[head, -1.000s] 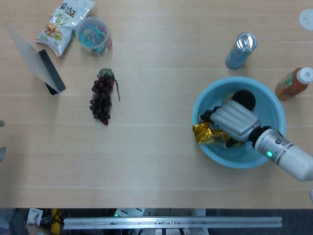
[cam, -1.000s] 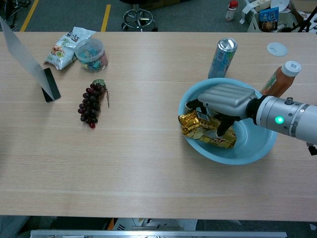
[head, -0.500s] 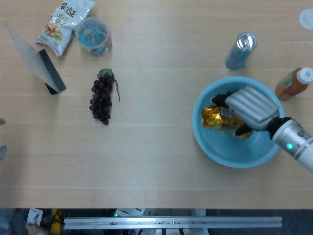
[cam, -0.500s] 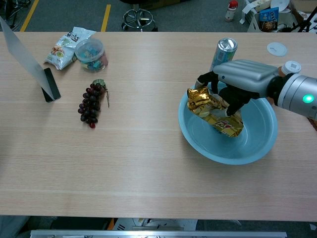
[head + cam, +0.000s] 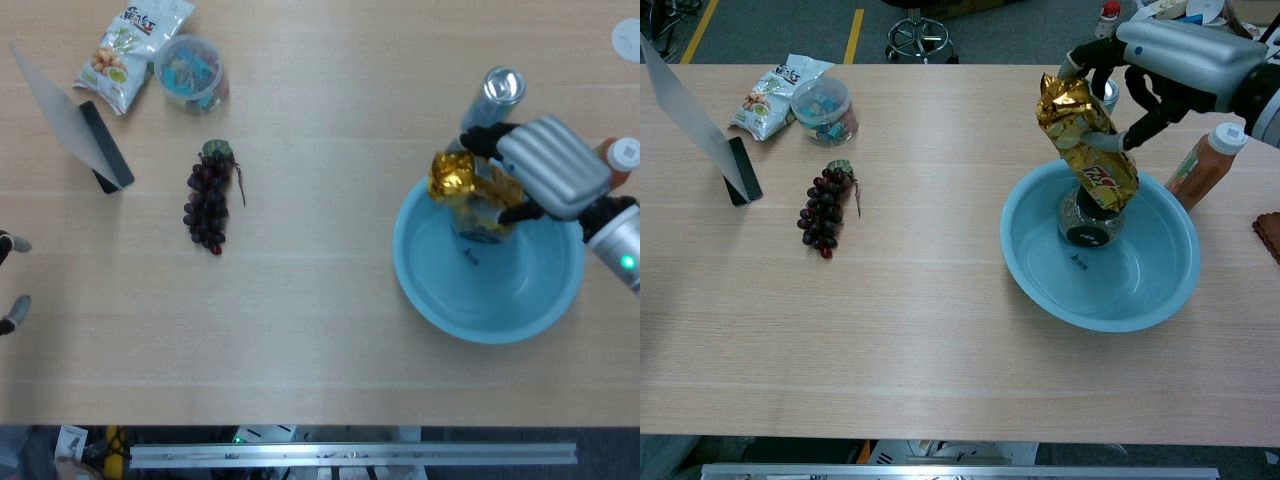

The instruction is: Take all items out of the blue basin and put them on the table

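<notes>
The blue basin (image 5: 440, 290) (image 5: 1035, 270) stands at the right of the table. My right hand (image 5: 548, 165) (image 5: 1175, 52) grips a crumpled gold snack bag (image 5: 462, 184) (image 5: 1085, 140) and holds it in the air above the basin's far rim. In the chest view a small jar with a dark lid (image 5: 1087, 226) lies in the basin under the hanging bag; the bag hides it in the head view. Only the fingertips of my left hand (image 5: 10, 278) show, at the left edge of the head view, spread apart with nothing between them.
A drink can (image 5: 503, 86) (image 5: 1104, 94) and an orange sauce bottle (image 5: 620, 156) (image 5: 1202, 160) stand just behind the basin. Purple grapes (image 5: 208, 201) (image 5: 823, 212), a clear tub (image 5: 191, 71), a snack packet (image 5: 130, 42) and a propped phone (image 5: 105, 146) lie at the left.
My right hand has lifted the gold bag from the basin floor up into the air over the far rim. The jar beneath it is uncovered in the chest view.
</notes>
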`<state>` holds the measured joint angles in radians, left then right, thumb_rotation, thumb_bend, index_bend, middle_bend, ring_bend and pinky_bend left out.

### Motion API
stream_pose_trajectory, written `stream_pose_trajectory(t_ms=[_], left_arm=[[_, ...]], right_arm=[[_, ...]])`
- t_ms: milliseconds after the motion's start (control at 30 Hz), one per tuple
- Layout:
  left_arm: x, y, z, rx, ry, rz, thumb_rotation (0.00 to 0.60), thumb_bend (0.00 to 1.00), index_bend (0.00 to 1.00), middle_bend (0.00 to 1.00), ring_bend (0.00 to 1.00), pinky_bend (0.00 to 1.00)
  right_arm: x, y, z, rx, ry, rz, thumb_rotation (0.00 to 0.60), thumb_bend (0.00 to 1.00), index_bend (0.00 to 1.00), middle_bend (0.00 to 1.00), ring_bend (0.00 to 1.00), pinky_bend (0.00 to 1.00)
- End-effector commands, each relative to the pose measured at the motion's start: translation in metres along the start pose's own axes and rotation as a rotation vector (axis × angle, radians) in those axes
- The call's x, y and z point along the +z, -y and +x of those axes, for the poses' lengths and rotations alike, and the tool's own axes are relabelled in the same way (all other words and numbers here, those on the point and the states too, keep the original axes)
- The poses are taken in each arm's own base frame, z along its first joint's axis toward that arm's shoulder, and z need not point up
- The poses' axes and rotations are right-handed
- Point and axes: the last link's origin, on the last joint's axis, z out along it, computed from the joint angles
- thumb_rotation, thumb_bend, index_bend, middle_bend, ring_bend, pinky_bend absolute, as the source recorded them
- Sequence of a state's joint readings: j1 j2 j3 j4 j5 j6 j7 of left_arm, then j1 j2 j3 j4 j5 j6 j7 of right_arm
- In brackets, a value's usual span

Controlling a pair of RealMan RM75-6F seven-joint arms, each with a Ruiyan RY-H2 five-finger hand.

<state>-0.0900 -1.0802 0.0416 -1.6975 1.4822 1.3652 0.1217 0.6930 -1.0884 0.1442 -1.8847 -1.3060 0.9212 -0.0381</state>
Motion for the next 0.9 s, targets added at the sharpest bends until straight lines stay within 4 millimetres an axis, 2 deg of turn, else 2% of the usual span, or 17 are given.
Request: stream_pose_trajectory(t_ms=[33,233,500,767,900], left_arm=[[-0.002,0.003,0.002,0.002,-0.003,0.014,0.600,0.27,0.31,0.31,0.25,0.32],[-0.006,0.009,0.003,-0.002,-0.003,0.034,0.600,0.27,0.31,0.31,0.25,0.32],[-0.009,0.012,0.006,-0.006,-0.009,0.042,0.600,0.27,0.31,0.31,0.25,0.32],[-0.013,0.015,0.007,-0.003,-0.006,0.053,0.600,0.27,0.31,0.31,0.25,0.32],[-0.013,0.013,0.007,-0.002,-0.004,0.046,0.600,0.27,0.31,0.31,0.25,0.32]], right_arm=[[0.022,0.008,0.008,0.008,-0.031,0.010,0.600,0.40,0.52,0.51,0.56,0.77],[0.053,0.020,0.017,-0.004,-0.071,0.011,0.600,0.40,0.52,0.51,0.56,0.77],[0.100,0.039,0.015,-0.066,-0.084,-0.002,0.600,0.36,0.52,0.51,0.55,0.77],[0.138,0.056,-0.001,-0.078,-0.038,-0.039,0.600,0.35,0.51,0.47,0.52,0.71],[0.152,0.057,-0.009,-0.093,-0.010,-0.067,0.600,0.35,0.45,0.44,0.49,0.66]])
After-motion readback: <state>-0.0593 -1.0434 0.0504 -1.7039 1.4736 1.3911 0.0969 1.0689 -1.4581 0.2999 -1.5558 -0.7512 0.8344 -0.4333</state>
